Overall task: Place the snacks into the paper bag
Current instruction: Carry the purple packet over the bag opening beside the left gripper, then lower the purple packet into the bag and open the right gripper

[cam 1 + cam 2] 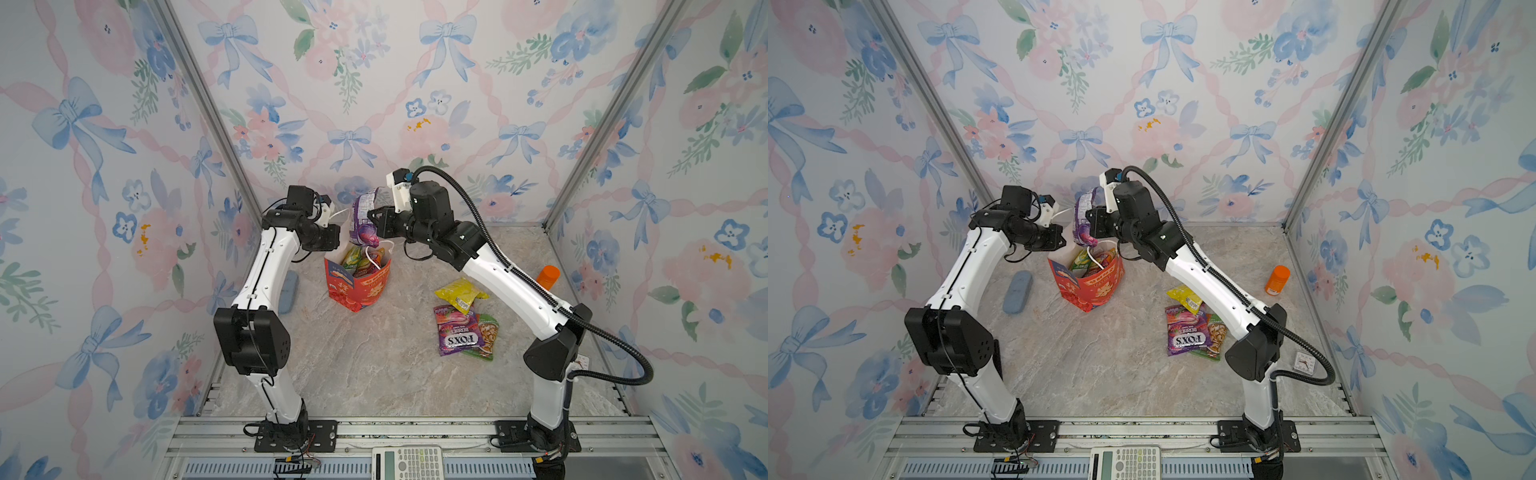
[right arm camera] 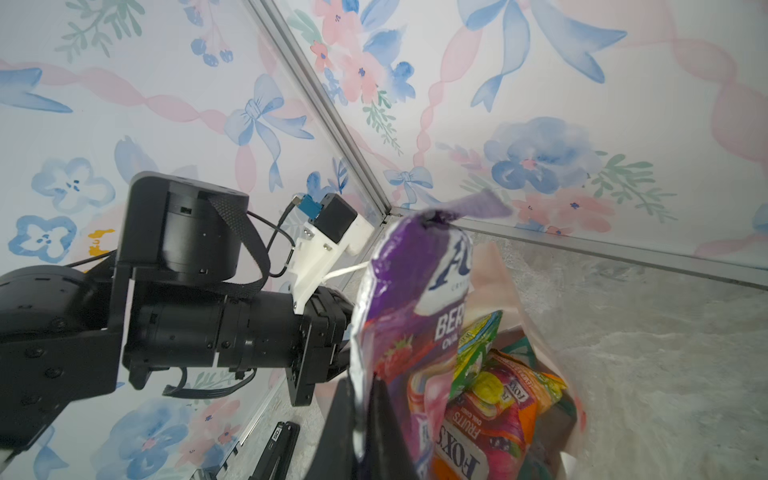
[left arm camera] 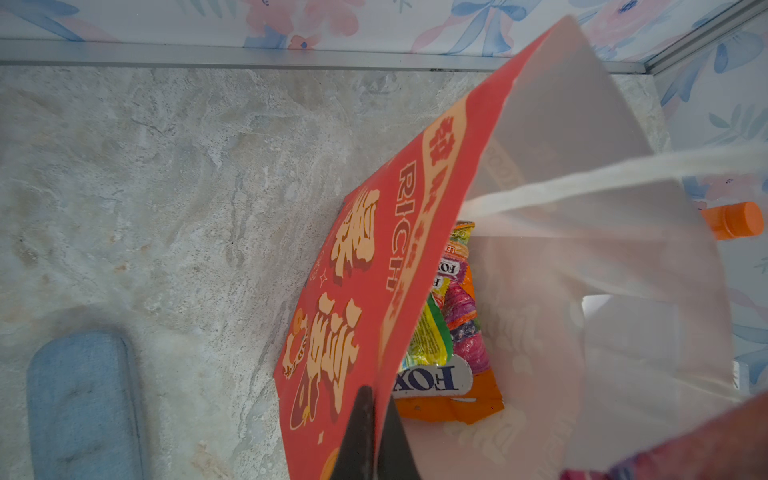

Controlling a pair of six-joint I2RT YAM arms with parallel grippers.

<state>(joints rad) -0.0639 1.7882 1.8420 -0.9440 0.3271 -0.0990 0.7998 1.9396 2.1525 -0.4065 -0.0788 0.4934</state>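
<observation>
Left arm (image 1: 279, 266), right arm (image 1: 511, 291): white link shells, black joint housings. Fingers (image 3: 357, 436) black and tapering. Just behind the fingers are a black motor drum (image 2: 183, 224), a white printed bracket (image 2: 328, 249) and a blue plug (image 2: 310, 206). Far back from the fingers: ribbed black conduit (image 1: 611, 337) on the right arm only, thin black cable (image 1: 261, 266) on the left, screwed black base plates (image 1: 324, 434).

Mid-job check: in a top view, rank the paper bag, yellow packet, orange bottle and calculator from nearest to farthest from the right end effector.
From the right end effector, which grips a purple packet, in a top view:
1. paper bag, just beneath it.
2. yellow packet, on the table to the right.
3. orange bottle, by the right wall.
4. calculator, at the front edge.
</observation>
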